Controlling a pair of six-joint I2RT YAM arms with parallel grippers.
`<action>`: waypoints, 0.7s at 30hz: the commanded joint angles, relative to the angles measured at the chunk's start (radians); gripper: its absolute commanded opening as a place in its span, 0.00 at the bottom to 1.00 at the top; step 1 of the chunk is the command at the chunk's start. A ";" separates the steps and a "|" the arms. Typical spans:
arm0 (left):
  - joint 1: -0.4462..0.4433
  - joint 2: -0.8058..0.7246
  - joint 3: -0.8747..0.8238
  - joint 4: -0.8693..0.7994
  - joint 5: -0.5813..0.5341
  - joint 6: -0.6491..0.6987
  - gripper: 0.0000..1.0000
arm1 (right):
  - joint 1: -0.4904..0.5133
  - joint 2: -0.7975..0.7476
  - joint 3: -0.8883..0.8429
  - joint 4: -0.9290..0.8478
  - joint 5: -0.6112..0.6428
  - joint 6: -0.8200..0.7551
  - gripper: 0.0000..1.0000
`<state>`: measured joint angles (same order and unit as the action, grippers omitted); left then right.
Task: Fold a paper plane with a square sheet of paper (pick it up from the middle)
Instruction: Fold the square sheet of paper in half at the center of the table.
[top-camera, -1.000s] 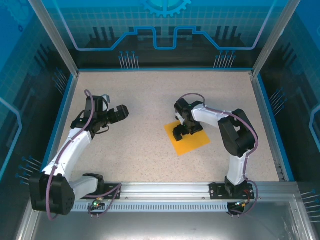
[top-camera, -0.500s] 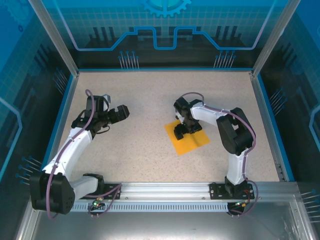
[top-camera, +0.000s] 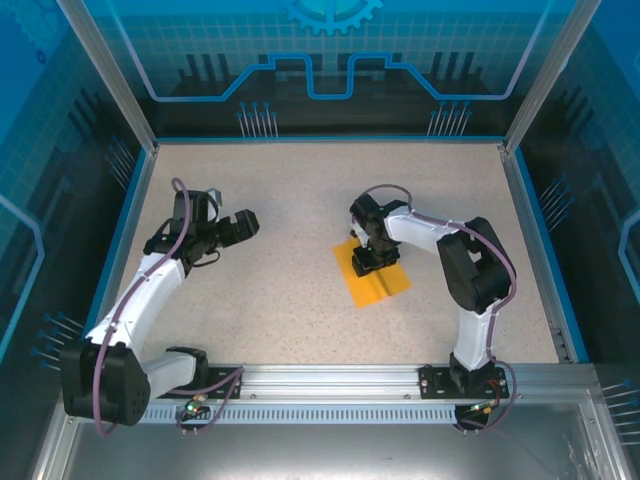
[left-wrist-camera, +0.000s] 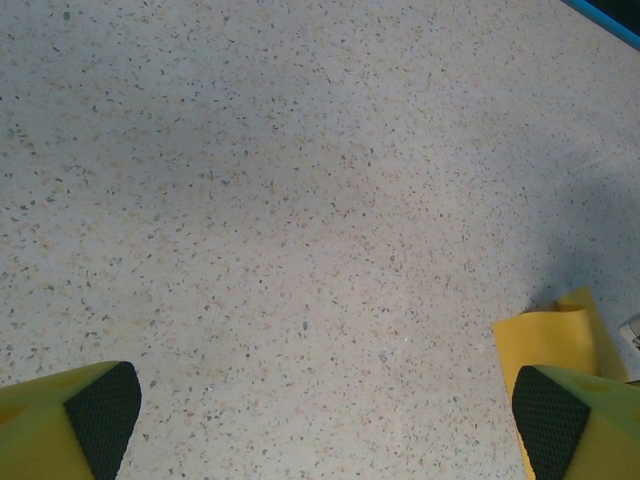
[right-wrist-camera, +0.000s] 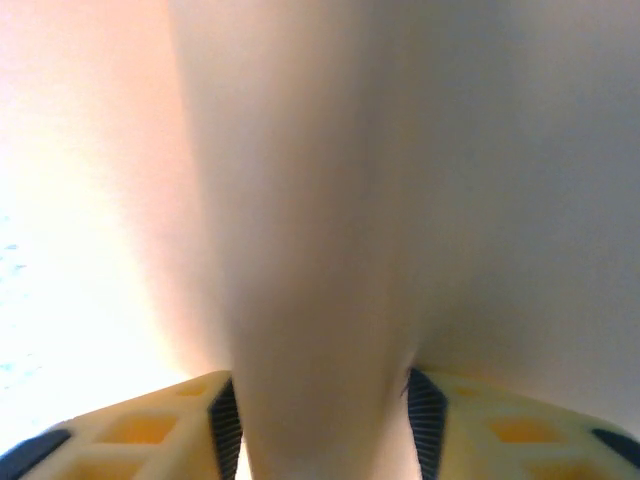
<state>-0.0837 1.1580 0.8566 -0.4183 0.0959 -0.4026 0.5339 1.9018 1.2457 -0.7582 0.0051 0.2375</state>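
Observation:
The square sheet of paper (top-camera: 381, 286) is orange-yellow and lies on the table right of centre, buckled narrower with a raised ridge along its middle. My right gripper (top-camera: 372, 262) points down onto its far half. In the right wrist view the pale, blurred ridge of the sheet (right-wrist-camera: 320, 200) rises between the two pads (right-wrist-camera: 224, 418), which press it from both sides. My left gripper (top-camera: 241, 224) hovers at the left of the table, jaws wide open and empty. Its view catches a corner of the sheet (left-wrist-camera: 550, 335) at the right edge. The paper plane is not yet folded.
The speckled table (top-camera: 290, 200) is bordered by a blue rim (top-camera: 535, 240) and dark, blue-patterned enclosure walls. The arm bases sit on a metal rail (top-camera: 330, 380) at the near edge.
My right gripper's jaws have closed in on the sheet, pushing its middle up into a ridge and drawing its outline narrower. The left arm has stayed still.

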 joint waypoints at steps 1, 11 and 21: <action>-0.016 0.003 0.032 -0.039 0.030 -0.009 0.99 | -0.003 -0.068 -0.028 0.072 -0.175 0.069 0.37; -0.048 0.023 0.012 0.001 0.134 -0.043 0.99 | -0.006 -0.260 -0.157 0.437 -0.603 0.373 0.30; -0.168 0.088 -0.076 0.155 0.216 -0.166 0.99 | -0.023 -0.178 -0.238 0.453 -0.515 0.399 0.34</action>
<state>-0.2169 1.2224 0.8017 -0.3164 0.2684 -0.5121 0.5243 1.6787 1.0328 -0.3099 -0.5327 0.6159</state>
